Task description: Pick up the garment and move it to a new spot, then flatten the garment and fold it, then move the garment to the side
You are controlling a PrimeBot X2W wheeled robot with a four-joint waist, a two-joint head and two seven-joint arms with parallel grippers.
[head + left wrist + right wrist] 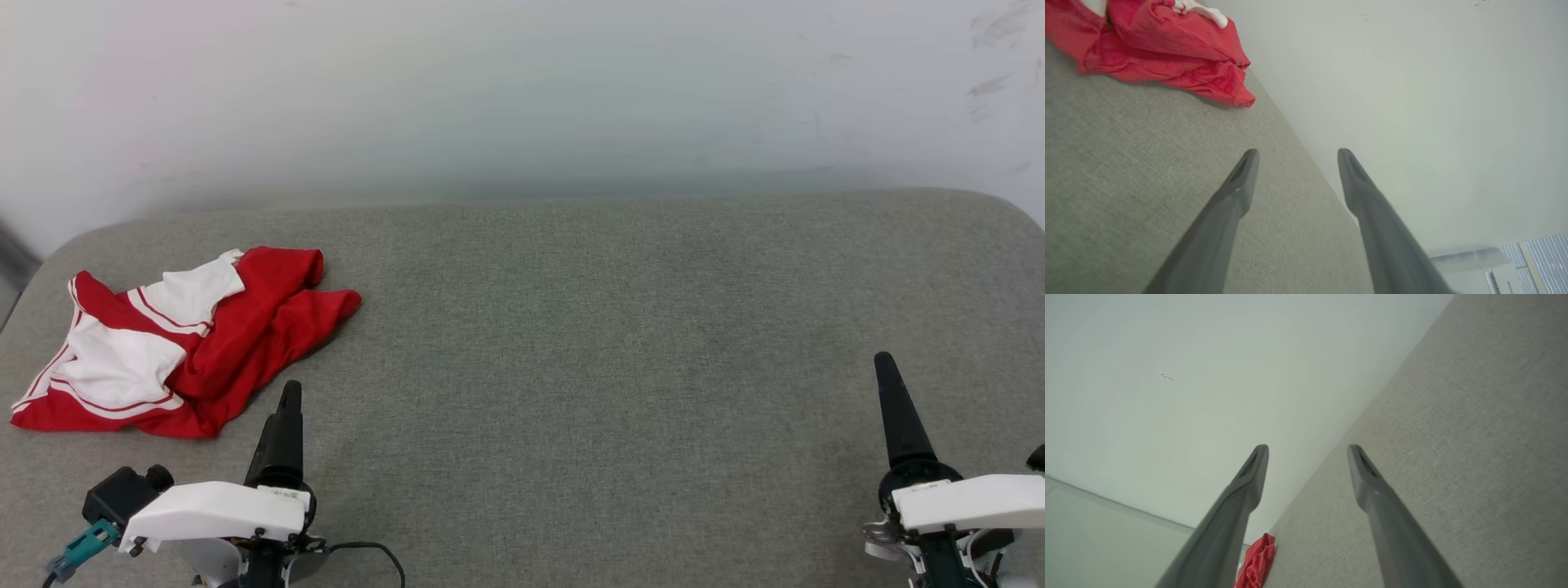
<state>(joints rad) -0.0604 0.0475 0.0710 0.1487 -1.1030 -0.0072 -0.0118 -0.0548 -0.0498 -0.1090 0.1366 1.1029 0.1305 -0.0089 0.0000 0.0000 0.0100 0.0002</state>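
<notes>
Garment: a crumpled red jersey shirt with white sleeves and red-and-white striped trim, lying in a heap at the far-left corner of the grey fabric-covered counter, close to its left edge.
Long axis: the heap runs slantwise, from its near-left hem up to a red tip pointing far and right.
Left gripper: fingers spread wide with nothing between them; it hovers at the near edge, and the garment lies just ahead of it and to the left, apart from its tips.
Right gripper: likewise spread wide and empty, at the near-right corner, well apart from the garment, which shows as a small red scrap in its wrist view.
Nearer arm: the left one by far, so I judge the first pick falls to it, with a short reach forward and left.
Writing: none can be read on the garment, whose front is buried in the folds; a white appliance below the pale wall bears small lettering, too tiny to make out.
</notes>
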